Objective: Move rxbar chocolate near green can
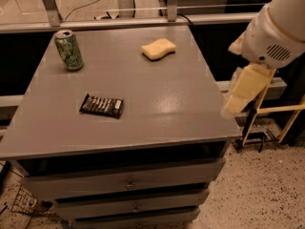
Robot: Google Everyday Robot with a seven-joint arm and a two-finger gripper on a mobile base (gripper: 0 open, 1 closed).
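Note:
The rxbar chocolate (101,106) is a flat black wrapper with pale lettering, lying on the grey table top (157,99) at its front left. The green can (69,50) stands upright at the far left corner, well behind the bar. My gripper (232,108) hangs from the white arm (276,30) at the right, pointing down just beyond the table's right edge, far from the bar and can. It holds nothing that I can see.
A yellow sponge (158,48) lies at the table's far right. Drawers (128,182) run below the table front. A metal rail (143,22) runs behind the table. A yellow-framed stand (274,111) is on the floor at the right.

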